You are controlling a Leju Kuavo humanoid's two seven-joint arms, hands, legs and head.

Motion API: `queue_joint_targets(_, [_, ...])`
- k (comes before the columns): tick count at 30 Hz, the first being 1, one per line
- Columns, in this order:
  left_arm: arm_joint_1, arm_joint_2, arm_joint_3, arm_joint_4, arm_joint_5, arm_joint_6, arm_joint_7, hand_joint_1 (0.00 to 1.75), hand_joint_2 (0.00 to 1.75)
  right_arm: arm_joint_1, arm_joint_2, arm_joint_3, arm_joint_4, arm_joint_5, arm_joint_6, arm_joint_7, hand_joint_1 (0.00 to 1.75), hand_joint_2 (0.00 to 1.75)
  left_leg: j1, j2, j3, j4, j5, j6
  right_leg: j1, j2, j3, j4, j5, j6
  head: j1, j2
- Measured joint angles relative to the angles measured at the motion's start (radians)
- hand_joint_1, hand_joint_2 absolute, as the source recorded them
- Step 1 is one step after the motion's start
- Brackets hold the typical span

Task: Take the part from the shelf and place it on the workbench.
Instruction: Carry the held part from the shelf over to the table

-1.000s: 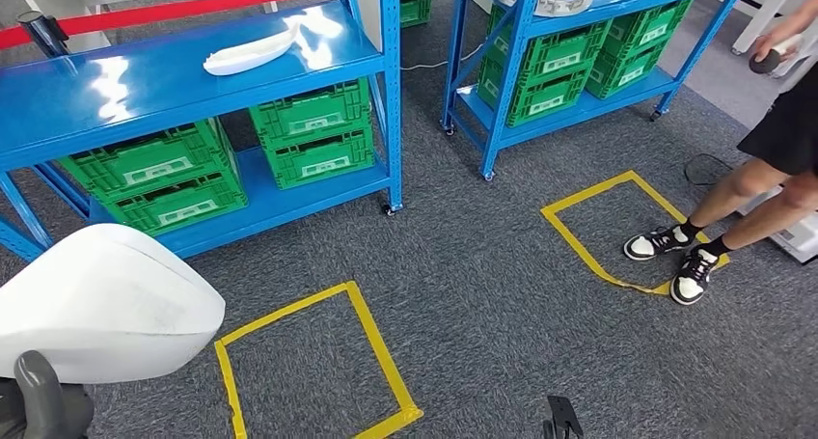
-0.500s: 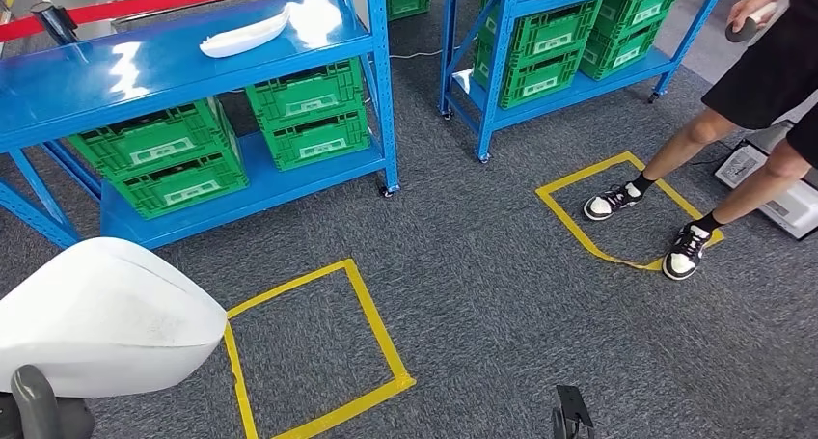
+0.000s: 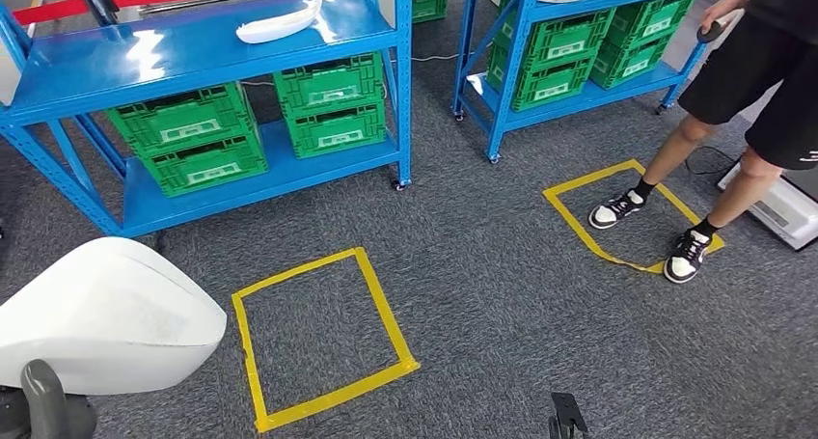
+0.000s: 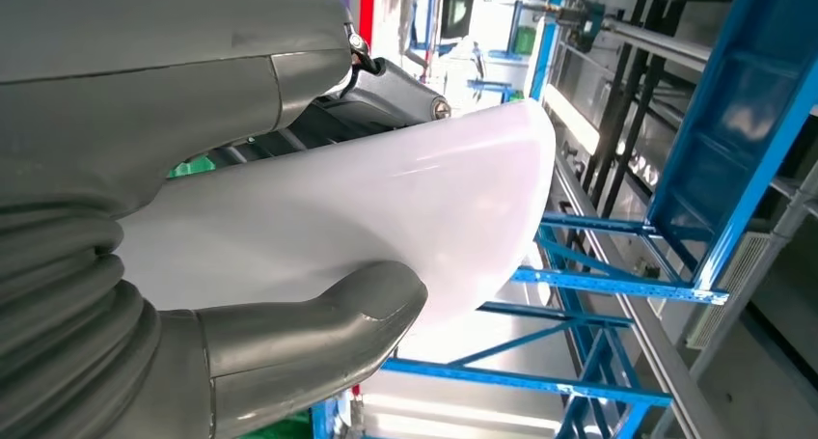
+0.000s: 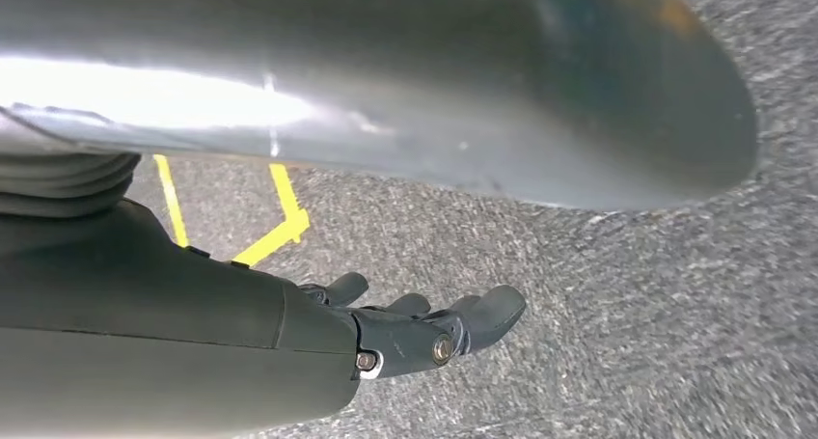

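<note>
Left hand (image 4: 193,265) grips the white part (image 4: 386,207): the thick grey thumb lies against one face of the shell and the darker fingers (image 4: 386,82) bear on the opposite face. In the head view the part (image 3: 106,314) sits low at the left, above grey carpet (image 3: 502,294), with the thumb of the left hand (image 3: 43,405) showing beneath it.

Right hand (image 5: 415,328) hangs over the carpet. Its fingers are slightly curled and apart, and they hold nothing.

Blue shelf (image 3: 193,53) stands ahead. Its top level carries a second white part (image 3: 280,24), and green crates (image 3: 260,121) fill the level below. A second blue shelf (image 3: 579,34), also loaded with green crates, stands to the right.

Yellow tape square (image 3: 318,338) marks the carpet in front of the first shelf. A second tape outline (image 3: 579,217) lies to the right, where a person (image 3: 733,121) stands with one shoe inside it and one on its edge.
</note>
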Motion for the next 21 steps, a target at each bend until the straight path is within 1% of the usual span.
queue_joint_targets(1, [-0.005,0.000,0.000,0.000,-0.009,0.001,0.000,1.75,1.75,0.000,0.000,0.000,0.000,-0.002,-0.004,0.008,0.00,0.00,0.000,-0.009,-0.008,0.006,0.002,-0.005,0.001,0.015,0.030,-0.052,0.009,-0.006,0.000,0.000])
queue_joint_targets(2, [-0.011,0.001,0.000,0.001,-0.018,0.004,0.000,1.75,1.75,0.001,0.001,0.000,0.000,-0.005,-0.006,0.013,0.00,0.00,0.001,-0.017,-0.015,0.009,0.005,-0.010,0.003,0.024,0.043,-0.078,0.009,-0.011,0.000,0.000])
queue_joint_targets(3, [-0.016,0.001,-0.001,0.001,-0.027,0.007,0.000,1.75,1.75,0.001,0.001,0.000,0.000,-0.006,-0.007,0.016,0.00,0.00,0.002,-0.026,-0.021,0.009,0.009,-0.017,0.005,0.020,0.044,-0.082,0.008,-0.014,0.000,0.000])
queue_joint_targets(4, [-0.020,0.002,-0.001,0.001,-0.033,0.012,0.000,1.75,1.75,0.001,0.002,0.000,0.000,-0.008,-0.006,0.017,0.00,0.00,0.003,-0.036,-0.026,0.007,0.013,-0.024,0.005,0.008,0.043,-0.086,0.012,-0.020,0.000,0.000])
queue_joint_targets(5, [-0.022,0.003,-0.001,0.001,-0.038,0.015,0.000,1.75,1.75,0.001,0.003,0.000,0.000,-0.008,-0.003,0.016,0.00,0.00,0.003,-0.037,-0.029,0.008,0.014,-0.029,0.003,-0.003,0.044,-0.091,0.016,-0.026,0.000,0.000])
queue_joint_targets(6, [-0.024,0.004,-0.001,0.000,-0.040,0.017,0.001,1.75,1.75,0.000,0.004,-0.001,0.000,-0.008,0.001,0.013,0.00,0.00,0.002,-0.028,-0.037,0.018,0.006,-0.034,0.000,-0.014,0.046,-0.097,0.020,-0.033,-0.002,0.000])
queue_joint_targets(7, [-0.029,0.005,-0.002,0.000,-0.040,0.018,0.006,1.75,1.75,-0.001,0.005,-0.001,0.000,-0.007,0.007,0.006,0.00,0.00,0.001,-0.010,-0.054,0.049,-0.014,-0.039,-0.003,-0.026,0.046,-0.103,0.024,-0.040,-0.003,0.000])
queue_joint_targets(8, [-0.033,0.006,-0.002,-0.001,-0.039,0.018,0.011,1.75,1.75,-0.001,0.006,-0.001,0.000,-0.004,0.014,-0.003,0.00,0.00,0.002,0.012,-0.078,0.100,-0.045,-0.043,-0.003,-0.039,0.046,-0.106,0.027,-0.044,-0.005,0.000])
queue_joint_targets(9, [-0.036,0.006,-0.003,-0.001,-0.037,0.016,0.017,1.75,1.75,0.000,0.007,-0.001,0.000,0.001,0.021,-0.013,0.00,0.00,0.004,0.029,-0.110,0.167,-0.080,-0.049,-0.003,-0.051,0.044,-0.107,0.027,-0.047,-0.006,0.000])
queue_joint_targets(10, [-0.037,0.006,-0.004,0.000,-0.036,0.014,0.023,1.75,1.75,0.001,0.007,0.000,0.000,0.008,0.028,-0.024,0.00,0.00,0.007,0.038,-0.140,0.232,-0.108,-0.055,-0.003,-0.064,0.042,-0.106,0.027,-0.047,-0.007,0.000])
queue_joint_targets(11, [-0.036,0.006,-0.005,0.001,-0.036,0.011,0.026,1.75,1.75,0.002,0.008,0.002,0.000,0.017,0.035,-0.034,0.00,0.00,0.011,0.042,-0.158,0.274,-0.120,-0.059,-0.003,-0.077,0.040,-0.104,0.027,-0.047,-0.007,0.000])
queue_joint_targets(12, [-0.033,0.006,-0.007,0.002,-0.037,0.006,0.030,1.75,1.75,0.003,0.010,0.005,0.000,0.027,0.043,-0.044,0.00,0.00,0.014,0.045,-0.157,0.279,-0.112,-0.062,-0.004,-0.089,0.039,-0.103,0.027,-0.047,-0.007,0.000])
queue_joint_targets(13, [-0.029,0.006,-0.010,0.003,-0.039,0.002,0.033,1.75,1.75,0.003,0.012,0.010,0.000,0.037,0.051,-0.053,0.00,0.00,0.016,0.051,-0.135,0.243,-0.086,-0.064,-0.004,-0.101,0.038,-0.100,0.026,-0.046,-0.007,0.000])
queue_joint_targets(14, [-0.024,0.008,-0.013,0.003,-0.044,-0.001,0.036,1.75,1.75,0.003,0.014,0.015,0.000,0.046,0.059,-0.061,0.00,0.00,0.018,0.066,-0.098,0.177,-0.053,-0.065,-0.005,-0.112,0.038,-0.097,0.024,-0.043,-0.007,0.000])
queue_joint_targets(15, [-0.019,0.009,-0.019,0.001,-0.051,-0.003,0.040,1.75,1.75,0.003,0.016,0.022,0.000,0.054,0.066,-0.068,0.00,0.00,0.017,0.094,-0.061,0.106,-0.028,-0.063,-0.004,-0.122,0.039,-0.093,0.022,-0.039,-0.007,0.000])
queue_joint_targets(16, [-0.012,0.009,-0.025,-0.004,-0.060,-0.004,0.045,1.75,1.75,0.004,0.018,0.028,0.000,0.060,0.071,-0.072,0.00,0.00,0.016,0.117,-0.033,0.051,-0.010,-0.057,-0.001,-0.131,0.039,-0.089,0.019,-0.033,-0.006,0.000])
queue_joint_targets(17, [-0.006,0.010,-0.031,-0.010,-0.069,-0.004,0.052,1.75,1.75,0.005,0.019,0.033,0.000,0.063,0.073,-0.073,0.00,0.00,0.014,0.133,-0.019,0.019,-0.003,-0.051,0.001,-0.139,0.040,-0.086,0.017,-0.027,-0.005,0.000])
queue_joint_targets(18, [0.002,0.010,-0.037,-0.017,-0.078,-0.004,0.059,1.75,1.75,0.006,0.019,0.038,0.000,0.065,0.073,-0.072,0.00,0.00,0.011,0.137,-0.019,0.010,-0.004,-0.043,0.004,-0.149,0.041,-0.085,0.016,-0.021,-0.004,0.000])
queue_joint_targets(20, [0.020,0.010,-0.044,-0.034,-0.092,-0.007,0.073,1.75,1.75,0.006,0.019,0.042,0.000,0.067,0.071,-0.061,0.00,0.00,0.011,0.109,-0.023,0.009,0.002,-0.029,0.002,-0.166,0.046,-0.086,0.013,-0.009,-0.003,0.000])
queue_joint_targets(21, [0.028,0.010,-0.048,-0.042,-0.095,-0.011,0.078,1.75,1.75,0.007,0.020,0.043,0.000,0.069,0.069,-0.054,0.00,0.00,0.013,0.096,-0.023,0.007,0.006,-0.022,0.000,-0.156,0.044,-0.078,0.004,-0.002,-0.003,0.000])
